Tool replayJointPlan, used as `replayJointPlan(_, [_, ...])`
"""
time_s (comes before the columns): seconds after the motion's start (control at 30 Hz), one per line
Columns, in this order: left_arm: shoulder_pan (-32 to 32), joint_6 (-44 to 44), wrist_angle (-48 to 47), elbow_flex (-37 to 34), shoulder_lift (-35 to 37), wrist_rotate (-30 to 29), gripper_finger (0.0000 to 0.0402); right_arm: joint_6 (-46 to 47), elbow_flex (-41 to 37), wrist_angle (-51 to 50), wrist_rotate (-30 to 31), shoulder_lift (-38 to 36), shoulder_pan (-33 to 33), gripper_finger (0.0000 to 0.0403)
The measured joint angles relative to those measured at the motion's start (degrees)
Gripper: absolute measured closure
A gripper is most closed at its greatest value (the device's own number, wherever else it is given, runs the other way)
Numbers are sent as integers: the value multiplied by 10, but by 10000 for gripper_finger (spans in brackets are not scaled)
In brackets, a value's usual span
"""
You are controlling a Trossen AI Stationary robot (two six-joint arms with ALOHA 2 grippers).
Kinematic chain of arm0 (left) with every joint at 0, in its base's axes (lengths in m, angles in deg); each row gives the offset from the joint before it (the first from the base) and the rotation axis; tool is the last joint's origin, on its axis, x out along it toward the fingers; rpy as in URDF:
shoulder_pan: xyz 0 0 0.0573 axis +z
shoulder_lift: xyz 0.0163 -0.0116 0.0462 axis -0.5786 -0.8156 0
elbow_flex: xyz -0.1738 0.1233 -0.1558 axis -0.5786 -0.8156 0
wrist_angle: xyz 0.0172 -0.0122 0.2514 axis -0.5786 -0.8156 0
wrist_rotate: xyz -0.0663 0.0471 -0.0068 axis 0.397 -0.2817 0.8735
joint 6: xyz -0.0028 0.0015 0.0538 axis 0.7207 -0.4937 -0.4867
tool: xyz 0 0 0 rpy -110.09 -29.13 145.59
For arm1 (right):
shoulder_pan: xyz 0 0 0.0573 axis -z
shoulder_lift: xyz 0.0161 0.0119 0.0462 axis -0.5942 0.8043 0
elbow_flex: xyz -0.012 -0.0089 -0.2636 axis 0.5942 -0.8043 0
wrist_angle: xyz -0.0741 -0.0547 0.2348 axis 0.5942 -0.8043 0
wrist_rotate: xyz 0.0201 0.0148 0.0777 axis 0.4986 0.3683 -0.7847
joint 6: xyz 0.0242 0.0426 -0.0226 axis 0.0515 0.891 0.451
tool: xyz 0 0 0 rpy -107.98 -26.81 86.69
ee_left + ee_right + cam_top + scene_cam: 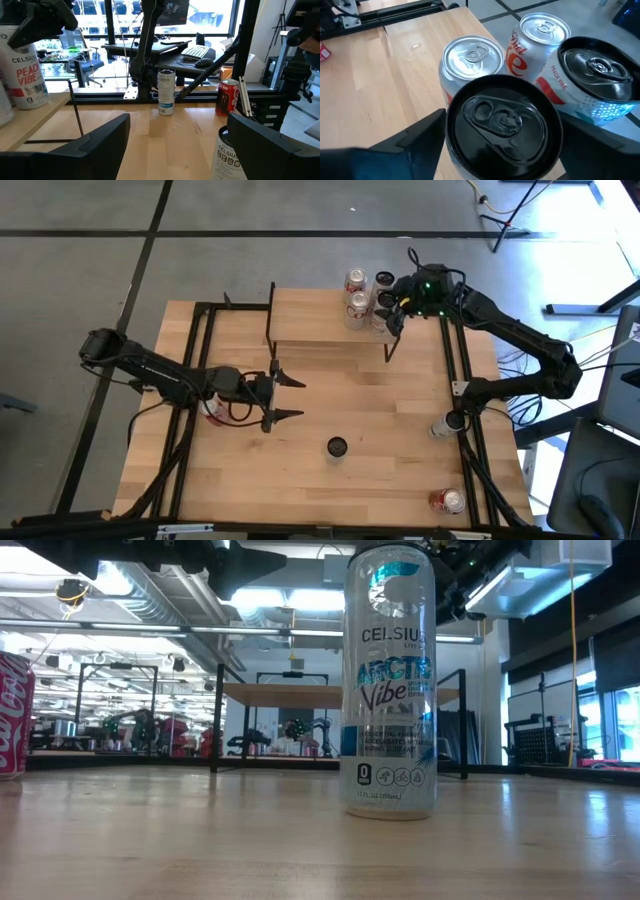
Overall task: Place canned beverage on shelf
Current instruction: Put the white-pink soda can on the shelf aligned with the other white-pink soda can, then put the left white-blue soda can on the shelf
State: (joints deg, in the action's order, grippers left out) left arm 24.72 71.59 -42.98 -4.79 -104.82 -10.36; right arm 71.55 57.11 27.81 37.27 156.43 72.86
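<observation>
In the high view, the right gripper (pixel 392 312) sits over the far right corner of the shelf (pixel 320 320), where four cans cluster; the arm's head partly covers the nearest black-topped can (pixel 381 321), so this view does not show the grip. The arm reaches in bent at the elbow from the worktop's (pixel 380 410) right side. The left gripper (pixel 288 397) is well above the worktop with its jaws spread wide and nothing between them; a lone dark-topped can (pixel 337 447) stands apart from it, toward the near edge.

The low view shows that the lone can is a tall Celsius can (pixel 390 685), upright on the worktop, with the shelf (pixel 300 695) behind it. Both arms are cut off at the top, and a red cola can (pixel 12 715) is cut by the edge.

In the left wrist view, the open fingers (pixel 80 150) frame bare worktop, with the Celsius can just beyond one fingertip.

In the right wrist view, the black-topped can (pixel 502 127) fills the space between the jaws, both fingers (pixel 415 145) flanking its sides; whether they press it is hard to tell. Three neighbouring cans crowd beyond it.
</observation>
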Motion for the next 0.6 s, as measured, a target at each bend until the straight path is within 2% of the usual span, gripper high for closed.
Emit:
replayJointPlan(0.17, [0, 0, 0, 0, 0, 0, 84, 0, 20, -20, 0, 0, 0, 66])
replayJointPlan(0.43, [0, -4, 0, 0, 0, 0, 84, 4, 127, -141, -2, -1, -1, 64])
replayJointPlan(0.6, [0, -4, 0, 0, 0, 0, 84, 49, 139, -180, -37, -34, -27, 64])
